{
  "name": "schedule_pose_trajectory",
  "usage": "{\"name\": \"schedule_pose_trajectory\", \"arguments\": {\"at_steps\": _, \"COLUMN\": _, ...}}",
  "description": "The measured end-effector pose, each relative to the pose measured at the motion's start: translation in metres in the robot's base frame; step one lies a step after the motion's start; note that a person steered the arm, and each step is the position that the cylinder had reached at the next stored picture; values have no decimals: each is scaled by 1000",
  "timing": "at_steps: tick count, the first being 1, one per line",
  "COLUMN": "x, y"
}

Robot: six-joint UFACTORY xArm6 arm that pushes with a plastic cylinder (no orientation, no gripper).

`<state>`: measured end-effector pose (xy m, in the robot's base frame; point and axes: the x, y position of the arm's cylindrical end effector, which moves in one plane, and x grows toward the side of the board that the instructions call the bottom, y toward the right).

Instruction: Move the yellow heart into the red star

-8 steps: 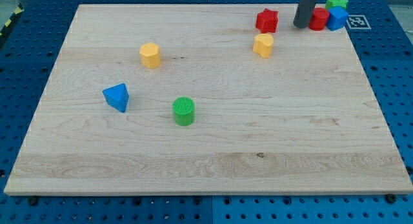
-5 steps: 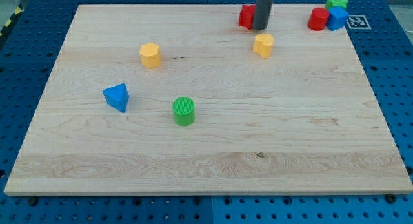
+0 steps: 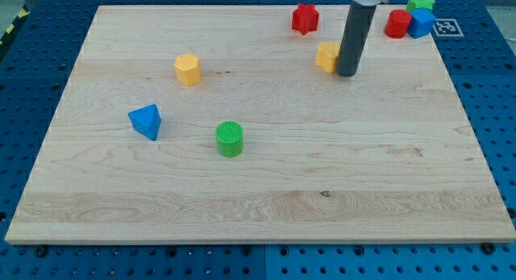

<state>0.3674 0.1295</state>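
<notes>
The yellow heart (image 3: 326, 56) lies on the wooden board (image 3: 258, 175) near the view's top, right of centre. The red star (image 3: 305, 18) lies up and left of it, close to the board's top edge, apart from the heart. My tip (image 3: 347, 73) stands on the board right against the heart's right side; the rod hides the heart's right edge.
A yellow hexagon block (image 3: 187, 69) lies at the upper left, a blue triangular block (image 3: 146, 121) at the left, a green cylinder (image 3: 230, 139) near the centre. A red cylinder-like block (image 3: 397, 23), a blue block (image 3: 421, 23) and a green star (image 3: 419, 3) cluster at the top right corner.
The red star has slid left along the top edge. My tip went left behind it, then came back right and down to the yellow heart's right side.
</notes>
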Motion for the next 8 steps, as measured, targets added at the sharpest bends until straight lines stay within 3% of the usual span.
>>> {"name": "schedule_pose_trajectory", "arguments": {"at_steps": 3, "x": -11, "y": -16}}
{"name": "schedule_pose_trajectory", "arguments": {"at_steps": 7, "x": -70, "y": -31}}
{"name": "schedule_pose_trajectory", "arguments": {"at_steps": 8, "x": -49, "y": 3}}
